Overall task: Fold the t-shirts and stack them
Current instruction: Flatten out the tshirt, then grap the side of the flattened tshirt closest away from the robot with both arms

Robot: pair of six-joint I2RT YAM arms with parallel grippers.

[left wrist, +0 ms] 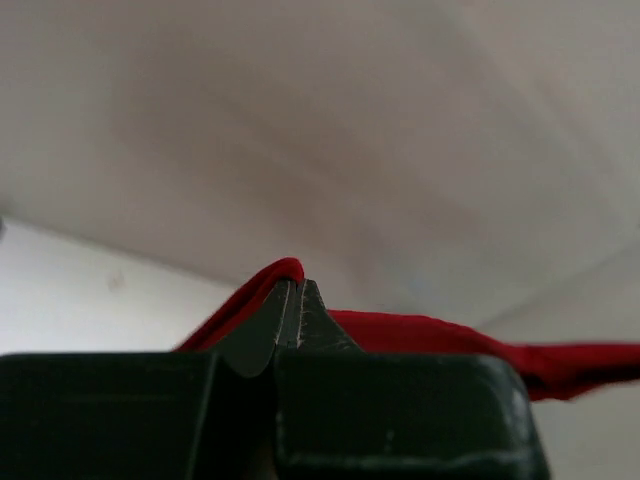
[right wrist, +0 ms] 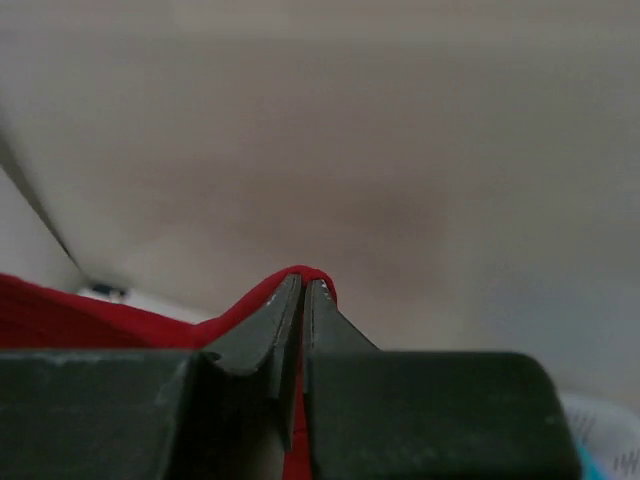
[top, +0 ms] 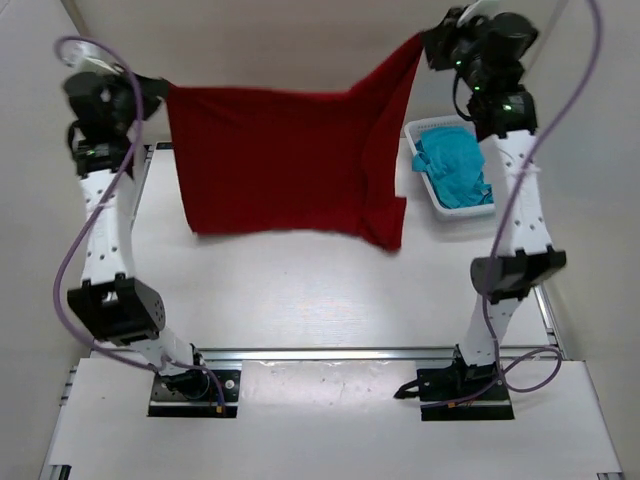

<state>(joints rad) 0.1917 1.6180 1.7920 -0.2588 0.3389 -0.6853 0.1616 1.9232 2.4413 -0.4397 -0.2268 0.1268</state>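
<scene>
Both arms rise from their bases (top: pixel 190 385) and reach high and away. The left arm (top: pixel 103 215) leans out to the left, its elbow low near its base, and its forearm climbs to a wrist that turns inward. The left hand (top: pixel 158 90) points right, jaws pressed together on an upper corner of the red shirt (top: pixel 270 160). The right arm (top: pixel 518 205) stands on the right, elbow bent outward, wrist turned in at the top. The right hand (top: pixel 430 45) points left, likewise clamped on the shirt's other upper corner. In each wrist view the fingers (left wrist: pixel 268 320) meet at the tips with red cloth pinched between them
</scene>
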